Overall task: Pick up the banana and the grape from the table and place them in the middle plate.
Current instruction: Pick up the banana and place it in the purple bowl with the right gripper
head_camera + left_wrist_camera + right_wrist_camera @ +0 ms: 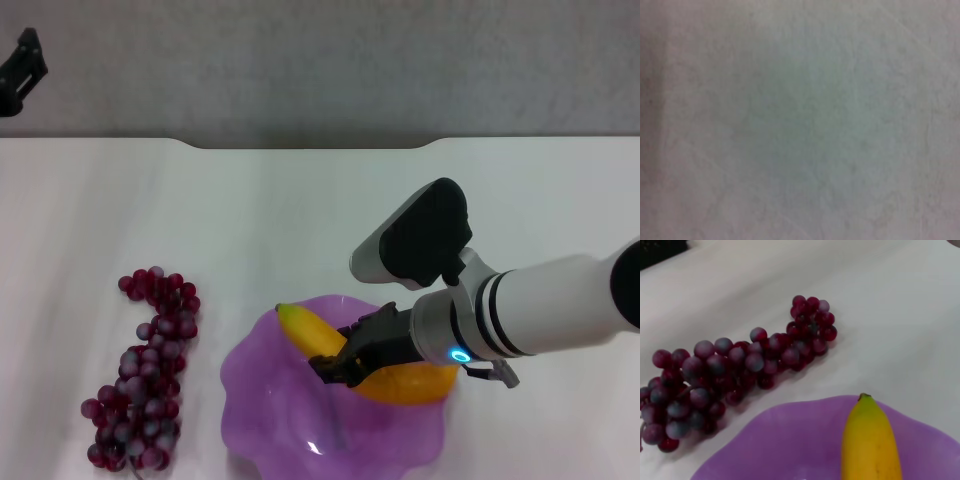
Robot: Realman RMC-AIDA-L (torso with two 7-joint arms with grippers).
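Right gripper: the black right gripper (345, 362) straddles the curved yellow-orange banana (310, 335); grip state can't be told.
Banana: over the translucent purple scalloped plate (260, 410), tip at 10 o'clock.
Grapes: the dark red-purple grape bunch (145, 375) lies on the white table (300, 220), at the plate's 9 o'clock, awaiting transfer.
Left gripper: parked at the far 10 o'clock corner (20, 70).

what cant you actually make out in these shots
- Head view: the right gripper covers the middle of the banana over the middle plate, so its grip cannot be seen.
- Head view: the plate's near rim is cut by the bottom edge.
- Head view: the left gripper is cut by the left edge.
- Left wrist view: only a blurred grey surface.
- Right wrist view: no fingers visible.
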